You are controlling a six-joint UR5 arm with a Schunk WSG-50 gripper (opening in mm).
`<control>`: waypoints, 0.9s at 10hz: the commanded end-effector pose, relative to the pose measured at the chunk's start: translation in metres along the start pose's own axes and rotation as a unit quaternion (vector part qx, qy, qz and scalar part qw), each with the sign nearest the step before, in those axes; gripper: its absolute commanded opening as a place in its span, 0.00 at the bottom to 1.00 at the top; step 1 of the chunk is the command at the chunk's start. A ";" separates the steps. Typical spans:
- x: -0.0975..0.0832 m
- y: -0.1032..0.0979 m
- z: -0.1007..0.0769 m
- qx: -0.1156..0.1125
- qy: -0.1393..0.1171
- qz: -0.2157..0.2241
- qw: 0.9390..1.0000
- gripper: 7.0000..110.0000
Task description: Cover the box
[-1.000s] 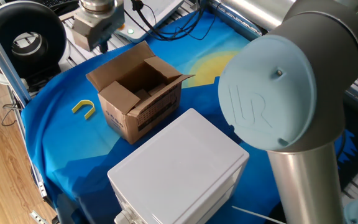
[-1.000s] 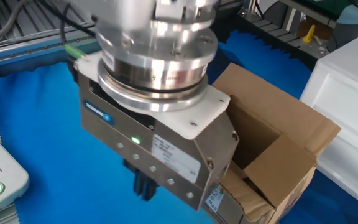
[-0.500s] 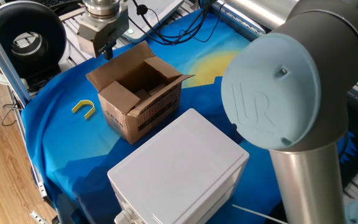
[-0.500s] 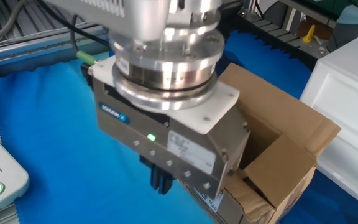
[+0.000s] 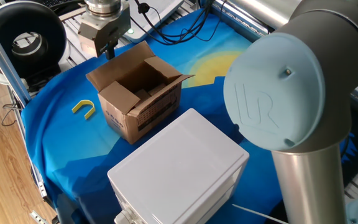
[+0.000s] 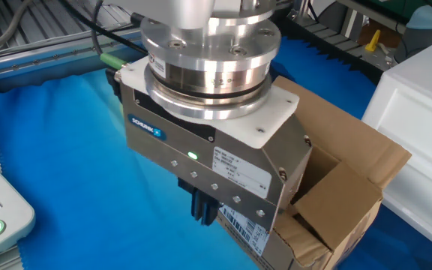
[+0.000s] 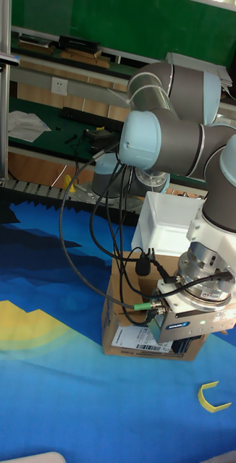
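1. The box [image 5: 143, 96] is seen standing on the blue-draped tabletop [image 5: 61, 146], with two flaps up, two folded inward and the opening uncovered; a white plastic case [image 5: 180, 167] sits just beside it, toward the near edge in the one fixed view.
2. The claw [image 5: 107, 48] is found at the far side of the box in that view, just outside the upright rear flap [image 5: 124, 59], with its fingertips at about the level of that flap's top edge.
3. From the claw, the box is thus placed on the side toward the white case; the rear flap stands between the fingers and the opening.
4. In the other fixed view, the claw's body [image 6: 208, 169] is seen overlapping the box's labelled outer wall [image 6: 242, 225], its dark fingers [image 6: 203, 206] pointing down outside that wall.
5. The fingers appear drawn close together and nothing is seen held between them; how far they are parted cannot be told with certainty.
6. Whether the fingers touch the flap or wall cannot be told from these views.
7. The rear flap's hinge line is judged to run crosswise to the line from claw to box, so a push from the claw toward the white case would be expected to fold that flap over the opening.
8. A yellow U-shaped piece [image 5: 84, 109] lies on the cloth well apart from the claw, on the box's other side.
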State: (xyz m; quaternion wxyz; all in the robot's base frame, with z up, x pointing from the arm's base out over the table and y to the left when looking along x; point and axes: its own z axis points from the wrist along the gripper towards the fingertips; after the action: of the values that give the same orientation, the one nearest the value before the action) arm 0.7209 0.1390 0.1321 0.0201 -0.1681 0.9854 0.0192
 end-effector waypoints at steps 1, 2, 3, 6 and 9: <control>0.005 0.007 -0.003 -0.012 0.005 0.003 1.000 0.00; 0.008 0.007 -0.004 -0.012 0.012 0.003 1.000 0.00; 0.012 0.005 -0.004 -0.005 0.020 0.001 1.000 0.00; 0.018 0.006 -0.005 -0.006 0.030 0.000 1.000 0.00; 0.025 0.008 -0.006 -0.006 0.044 0.000 0.999 0.00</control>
State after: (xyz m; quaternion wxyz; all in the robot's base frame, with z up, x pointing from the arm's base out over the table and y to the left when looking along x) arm 0.7001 0.1364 0.1354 -0.0147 -0.1700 0.9852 0.0133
